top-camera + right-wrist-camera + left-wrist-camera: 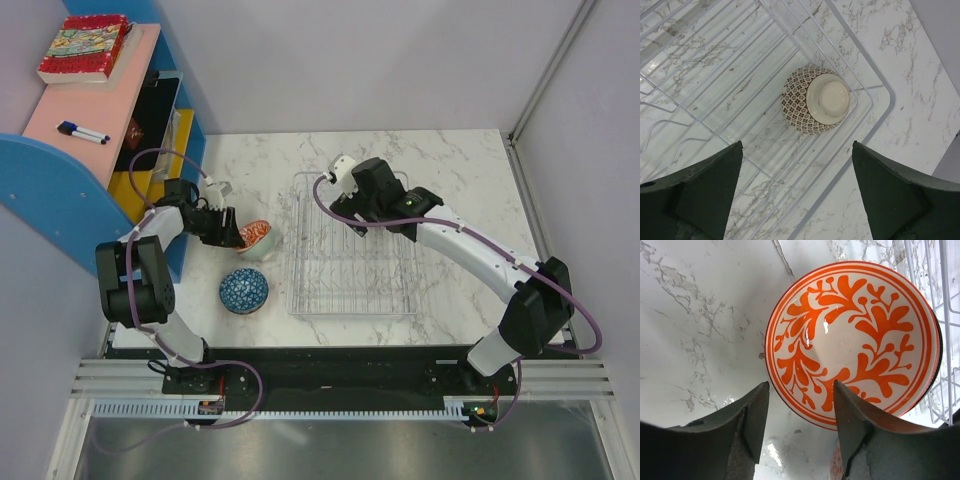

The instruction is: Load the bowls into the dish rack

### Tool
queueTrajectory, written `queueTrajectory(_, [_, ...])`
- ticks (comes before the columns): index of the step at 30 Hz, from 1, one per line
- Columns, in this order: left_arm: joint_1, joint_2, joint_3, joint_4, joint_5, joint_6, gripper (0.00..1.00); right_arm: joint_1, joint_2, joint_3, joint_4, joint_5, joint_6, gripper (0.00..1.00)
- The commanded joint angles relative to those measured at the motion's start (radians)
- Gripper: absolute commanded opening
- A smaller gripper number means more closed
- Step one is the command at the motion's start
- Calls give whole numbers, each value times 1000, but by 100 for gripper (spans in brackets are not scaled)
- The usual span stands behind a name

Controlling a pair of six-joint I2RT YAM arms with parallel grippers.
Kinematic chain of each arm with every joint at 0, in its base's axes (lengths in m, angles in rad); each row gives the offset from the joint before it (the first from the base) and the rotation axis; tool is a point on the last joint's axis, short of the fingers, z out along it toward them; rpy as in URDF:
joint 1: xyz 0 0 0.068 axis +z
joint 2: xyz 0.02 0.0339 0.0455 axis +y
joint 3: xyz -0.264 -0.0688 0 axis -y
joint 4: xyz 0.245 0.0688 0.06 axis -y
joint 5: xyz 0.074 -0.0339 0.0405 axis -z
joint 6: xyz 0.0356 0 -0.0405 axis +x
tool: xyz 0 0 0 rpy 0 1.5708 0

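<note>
Subject: dish rack [350, 285], wire basket, centre of marble top [460, 170]. Contents: 1 brown-patterned bowl [815, 100], upside down, foot ring up, in a corner of the rack; hidden under the arm in the top view. No other bowl seen in the rack.

Outside the rack, on its L side: orange-leaf bowl [852, 340], tipped with its opening toward the L claw, just beside the rack's L wall; blue bowl [243, 290], upright, off the rack's near-L corner, apart from the orange one, nothing touching it.

L claw [800, 386]: at orange-leaf bowl, jaws partly apart, straddling its near rim, one finger over the inside, the other outside on the side away from the rack. Gap visible at the rim; not clamped as far as seen.

R claw [796, 146]: above the rack, over brown-patterned bowl, jaws wide, holding nothing.

Progress, as judged: 1 of 3 loaded, 2 left. Step in hand: pick-up of orange-leaf bowl; blue bowl remains after that
</note>
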Motion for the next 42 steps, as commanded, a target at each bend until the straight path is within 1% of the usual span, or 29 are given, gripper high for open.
queueTrajectory(1, [1,19,46,-30,27,41,58,-3,-4,-2,16,-4,9,97])
queueTrajectory(7, [2,34,56,-53,43,52,53,-3,-12,-4,21,-1,8,97])
queueTrajectory(8, [2,36,58,-56,43,54,49,-3,-10,-5,21,-1,8,97])
queueTrajectory(10, [-1,41,61,-58,43,52,46,-3,-10,-5,22,3,8,97])
queueTrajectory(13, [1,42,66,-60,48,54,28,-3,-6,-4,22,5,9,97])
queueTrajectory(21, [-4,47,67,-61,53,51,13,-3,-12,-2,22,5,12,97])
queueTrajectory(23, [-4,47,69,-63,60,49,4,-3,-13,-2,22,5,12,97])
queueTrajectory(24, [-4,47,72,-63,65,51,2,-3,-13,-2,22,5,14,97])
queueTrajectory(30, [-16,34,96,-55,128,46,2,-3,-9,1,24,5,18,97])
queueTrajectory(32, [-28,24,104,-31,139,40,2,-3,-7,4,24,2,23,97])
queueTrajectory(36, [-45,-25,112,2,128,17,2,-3,-9,4,27,7,26,97])
queueTrajectory(42, [-45,-65,127,29,53,-18,2,-3,-4,2,30,8,29,97])
